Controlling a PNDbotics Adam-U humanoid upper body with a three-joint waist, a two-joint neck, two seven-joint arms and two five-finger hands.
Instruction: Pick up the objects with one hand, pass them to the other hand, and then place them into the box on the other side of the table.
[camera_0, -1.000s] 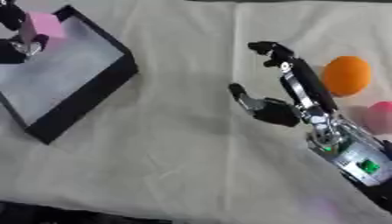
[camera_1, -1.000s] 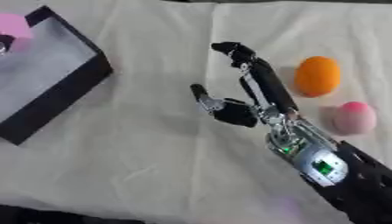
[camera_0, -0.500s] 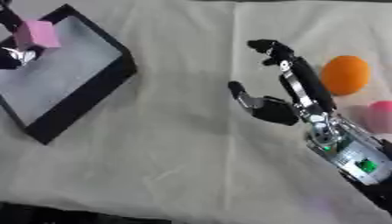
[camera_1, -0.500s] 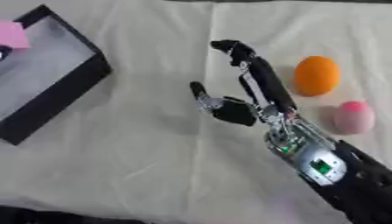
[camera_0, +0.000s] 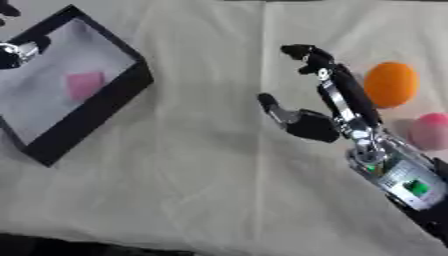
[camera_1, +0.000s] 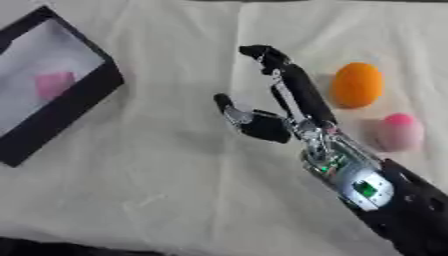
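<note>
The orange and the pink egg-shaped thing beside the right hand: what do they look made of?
The orange looks smooth and matte, evenly coloured with no gloss: possibly plastic or foam, perhaps real fruit. The pink egg-shaped thing looks matte too, deeper pink at its top and paler below, which suggests soft foam or sponge; the look leaves it open.

A staged test bench, I'd say, not a lived-in room.

From my feed I see a tabletop (camera_0: 201, 190) draped in creased cream cloth, a shallow black box (camera_0: 96, 107) at its left, and right of the box only bright foam-like props: an orange ball and a pink egg shape.
</note>
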